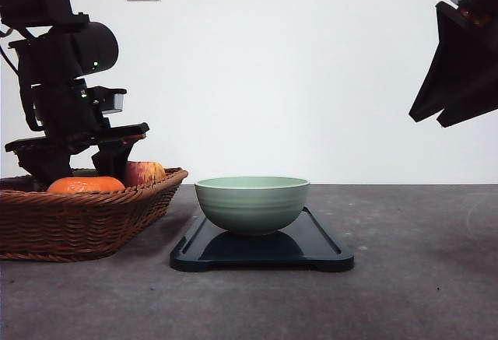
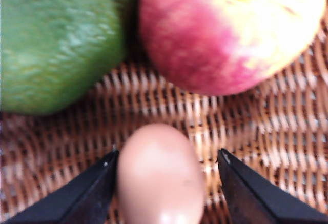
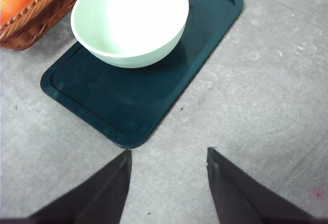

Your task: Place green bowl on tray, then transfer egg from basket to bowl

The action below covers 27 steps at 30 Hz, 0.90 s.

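While its jaws stand apart around the egg [image 2: 160,175] in the basket [image 1: 85,219] — contact unclear — the left gripper [image 2: 166,193] reaches down. Raised high, the right gripper [image 3: 168,183] hangs open, empty — green bowl [image 1: 251,202] sits on the tray [image 1: 327,250].

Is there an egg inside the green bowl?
No, the green bowl on the tray is empty inside.
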{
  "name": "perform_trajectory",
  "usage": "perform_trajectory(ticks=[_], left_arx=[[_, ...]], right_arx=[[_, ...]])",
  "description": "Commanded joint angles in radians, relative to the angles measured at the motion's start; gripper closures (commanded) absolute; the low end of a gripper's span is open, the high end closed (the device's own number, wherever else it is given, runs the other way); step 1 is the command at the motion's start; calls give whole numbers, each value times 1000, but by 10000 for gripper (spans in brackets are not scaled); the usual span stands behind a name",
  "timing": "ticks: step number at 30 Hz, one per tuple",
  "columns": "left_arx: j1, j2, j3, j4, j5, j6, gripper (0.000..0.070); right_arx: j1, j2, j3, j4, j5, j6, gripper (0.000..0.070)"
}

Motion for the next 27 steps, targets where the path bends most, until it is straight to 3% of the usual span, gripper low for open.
perform_trajectory(ticks=[1, 6, 10, 13, 27], left_arx=[[-3, 23, 19, 2, -2, 9, 319], [-3, 23, 19, -6, -3, 9, 408], [-3, 23, 19, -16, -5, 9, 420], [-3, 23, 19, -28, -5, 9, 471], [-2, -10, 36, -83, -5, 8, 475]], right_arx=[[4, 5, 3, 11, 4, -8, 413], [4, 5, 3, 11, 4, -8, 412], [4, 5, 3, 10, 3, -8, 412], [4, 5, 3, 11, 3, -8, 412], [4, 5, 3, 10, 3, -8, 412]])
